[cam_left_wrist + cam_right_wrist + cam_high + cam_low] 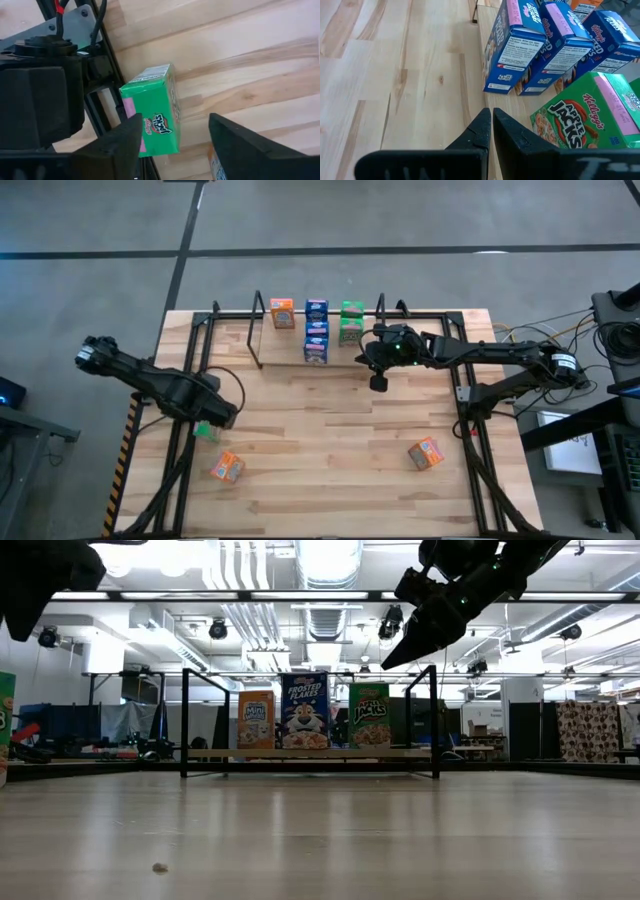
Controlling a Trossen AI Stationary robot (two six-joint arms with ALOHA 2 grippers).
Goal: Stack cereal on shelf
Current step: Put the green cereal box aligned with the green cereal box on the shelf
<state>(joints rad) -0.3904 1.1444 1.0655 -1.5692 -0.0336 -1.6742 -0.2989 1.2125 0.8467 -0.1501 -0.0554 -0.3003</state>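
- Two arms work over the wooden table (330, 450), on which everything else stands.
- Along the table's far edge stands the shelf (230, 315), a low rack of thin black rods; from the low view its upright hoops frame one orange, one blue and one green box side by side.
- On the shelf from above: an orange box (282, 312), three blue boxes (316, 330) in a row one behind another, and two green boxes (350, 322) beside them.
- At the table's left side, the left gripper (172, 137) stands with fingers spread well apart, well above a green Apple Jacks box (152, 112) that lies on the wood, off toward the left finger and not yet between them.
- Just off the shelf's right end, the right gripper (489, 125) hangs above the table, fingers pressed together, holding nothing; blue and green boxes stand just ahead of it.
- Near the front, well apart, lie two loose orange boxes: one left (227, 468), one right (426, 453).
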